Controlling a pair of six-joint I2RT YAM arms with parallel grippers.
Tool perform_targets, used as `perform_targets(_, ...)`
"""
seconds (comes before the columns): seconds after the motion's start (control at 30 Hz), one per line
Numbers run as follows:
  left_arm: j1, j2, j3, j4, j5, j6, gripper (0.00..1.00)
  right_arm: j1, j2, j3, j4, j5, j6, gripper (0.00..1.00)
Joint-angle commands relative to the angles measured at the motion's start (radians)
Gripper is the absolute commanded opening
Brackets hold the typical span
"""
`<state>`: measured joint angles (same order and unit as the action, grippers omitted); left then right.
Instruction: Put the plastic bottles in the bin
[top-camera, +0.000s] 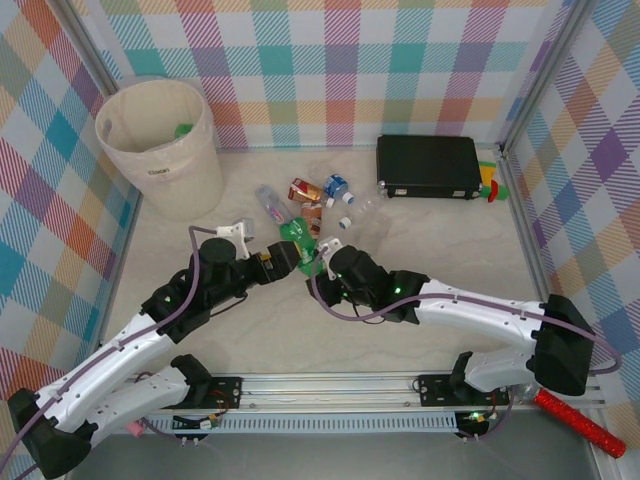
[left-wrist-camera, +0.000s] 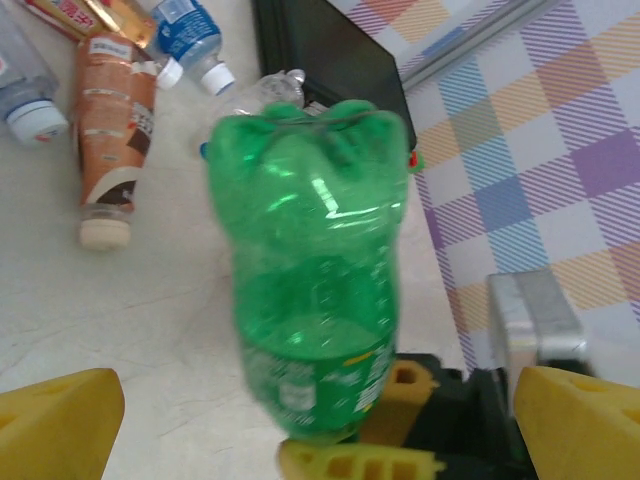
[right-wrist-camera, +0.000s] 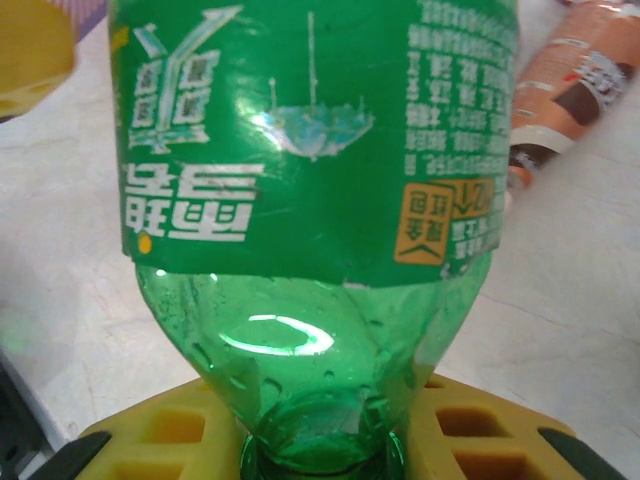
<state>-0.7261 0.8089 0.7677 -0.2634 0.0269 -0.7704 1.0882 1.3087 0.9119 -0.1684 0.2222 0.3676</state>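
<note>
Step in hand, as we read it: a pass of the green bottle (top-camera: 298, 245) from the right arm to the left. The bin (top-camera: 175, 185) stands in the far left corner of the counter (top-camera: 430, 240), on the left arm's side.

The right gripper (right-wrist-camera: 320, 450) is closed tight on the bottle's neck, a yellow finger on either side just below the shoulder. The bottle is at about mid-counter with its base pointing toward the far edge. It looks lifted off the surface (we can't be sure from above).

The left gripper (left-wrist-camera: 320, 422) has its jaws spread as wide as they go and holds nothing. The bottle's body lies just ahead of its two yellow fingertips and touches neither.

Doing it well:
- The left should close across the labelled mid-body, well away from the right's fingers at the neck.
- The thin plastic will likely dent, so squeeze firmly without crushing.
- The right should let go only once the left has a hold. Otherwise the bottle drops back among the other bottles (top-camera: 310, 195) lying between mid-counter and the far edge.
- Carry it above the bin's rim before opening.

Pose: both arms reach in low from the near edge and converge at mid-counter, wrists almost nose to nose. The left forearm runs diagonally up from the near left corner. The right comes from the near right corner with its elbow bent.
</note>
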Motion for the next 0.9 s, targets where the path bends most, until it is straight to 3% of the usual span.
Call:
perform_targets(0.0, -0.005, 0.013, 0.034, 0.051, 0.020, -0.007, 1.00, 0.010, 0.008, 0.024, 0.102, -0.073, -0.054, 0.30)
perform_targets(0.33, 0.001, 0.059, 0.059, 0.044, -0.042, 0.016, 0.98, 0.030, -0.047, 0.011, 0.113, -0.153, -0.104, 0.30)
perform_targets(0.7, 0.018, 0.070, 0.073, 0.035, -0.046, 0.028, 0.83, 0.036, -0.085, -0.021, 0.108, -0.153, -0.104, 0.30)
perform_targets(0.87, 0.017, 0.057, 0.068, 0.035, -0.044, 0.036, 0.70, 0.036, -0.075, -0.010, 0.099, -0.157, -0.103, 0.31)
